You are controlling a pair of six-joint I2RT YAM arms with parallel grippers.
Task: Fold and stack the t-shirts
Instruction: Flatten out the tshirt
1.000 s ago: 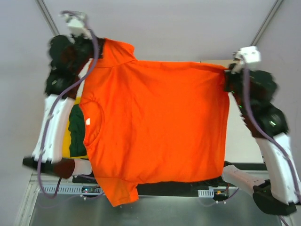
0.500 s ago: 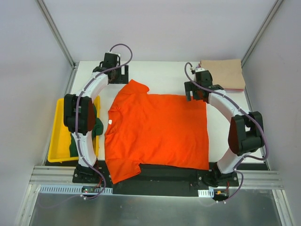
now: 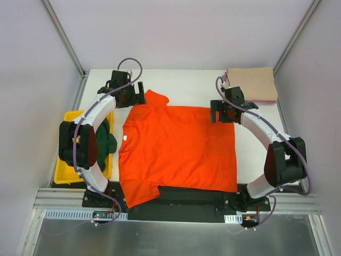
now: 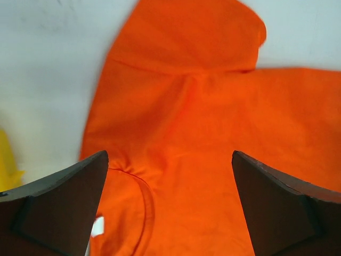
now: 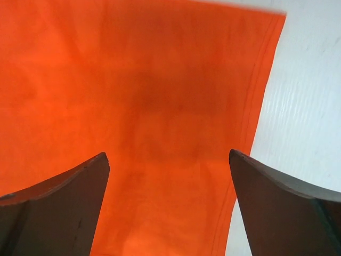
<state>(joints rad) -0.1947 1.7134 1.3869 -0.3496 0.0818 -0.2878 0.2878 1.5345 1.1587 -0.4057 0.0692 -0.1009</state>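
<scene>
A bright orange-red t-shirt (image 3: 178, 149) lies spread flat on the white table (image 3: 186, 80), collar to the left and hem to the right. Its near sleeve (image 3: 137, 194) hangs over the table's front edge. My left gripper (image 3: 136, 98) hovers open above the far shoulder; in the left wrist view (image 4: 170, 160) the cloth lies below the spread fingers, untouched. Just as wide open, my right gripper (image 3: 222, 113) hangs over the far hem corner (image 5: 168, 157). A tan t-shirt (image 3: 251, 84) lies folded at the back right. A dark green t-shirt (image 3: 108, 141) sits bunched in the tray.
A yellow plastic tray (image 3: 66, 172) stands at the table's left edge beside the left arm. Bare white table (image 5: 309, 117) shows right of the orange hem. Grey walls and metal rails enclose the table on three sides.
A second ago both grippers held the orange t-shirt up in the air. It now lies flat on the table, and both grippers have opened and let it go.
</scene>
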